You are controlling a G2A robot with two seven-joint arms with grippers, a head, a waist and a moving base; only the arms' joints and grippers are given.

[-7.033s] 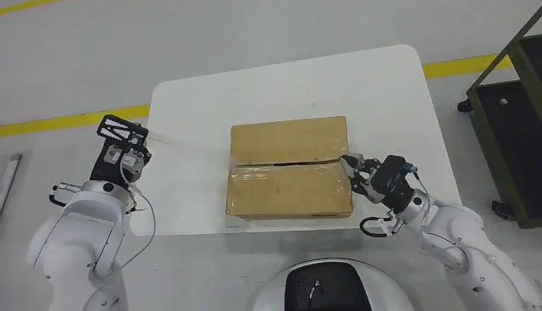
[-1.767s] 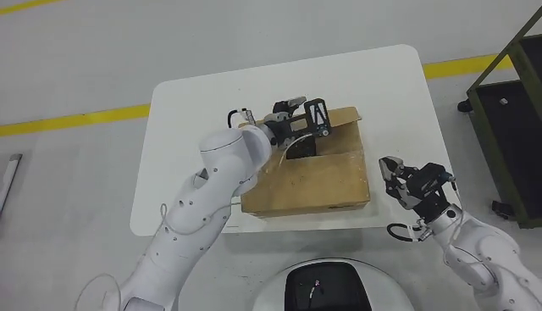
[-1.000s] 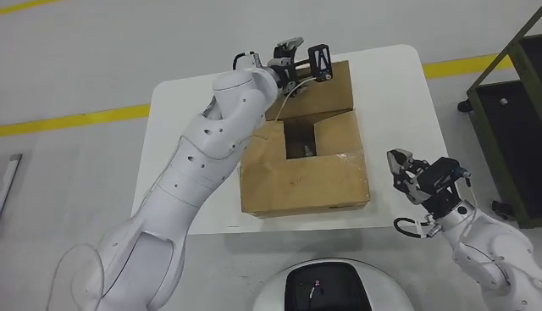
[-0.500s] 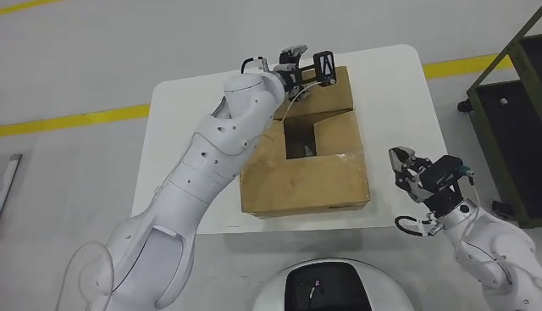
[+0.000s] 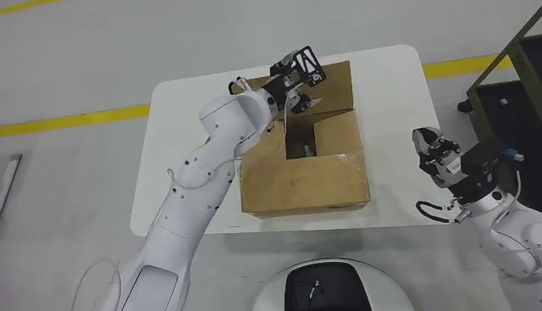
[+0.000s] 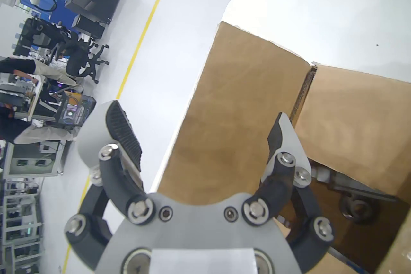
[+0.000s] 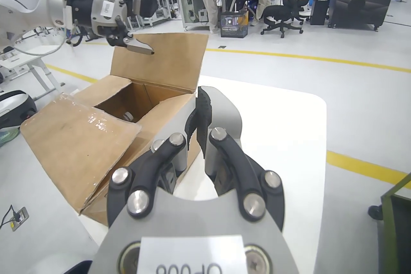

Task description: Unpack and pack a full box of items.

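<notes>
- The box [image 5: 296, 184] is plain brown corrugated cardboard, long and rectangular, lying in the middle of the table [image 5: 186, 141].
- Its far flap [image 7: 173, 60] stands upright, flat and matt, with a raw fluted edge at the corner.
- Its near flap [image 7: 80, 134] lies shut, and a strip of glossy clear tape wrinkles along its torn edge.
- A short end flap [image 5: 343, 131] lies flat over the part of the opening nearer the right arm.
- Another lies over the left part, and the opening [image 5: 301, 139] between the two is a dark square well. A dark round part [image 6: 356, 207] and something pale sit inside, too hidden to name.
- The left gripper [image 6: 200, 124] is spread wide at the upright flap's top edge and holds nothing. 1 finger is in front of the flap's inner face, and I cannot tell whether it touches.
- Its 2 fingers carry black ribbed pads [image 6: 123, 130] on grey metal with round bolts.
- The right gripper [image 7: 202, 95] hovers over the table edge, apart from the box's end, its fingers drawn close together with nothing between them.
- The table is smooth and white with rounded corners.
- The left arm [image 5: 220, 150], white and rounded, crosses the box's left end and hides it from above.
- A dark green metal cart [image 5: 508, 133] stands beside the table on the grey floor.
- A yellow line [image 5: 68, 120] runs across the floor behind the table.
</notes>
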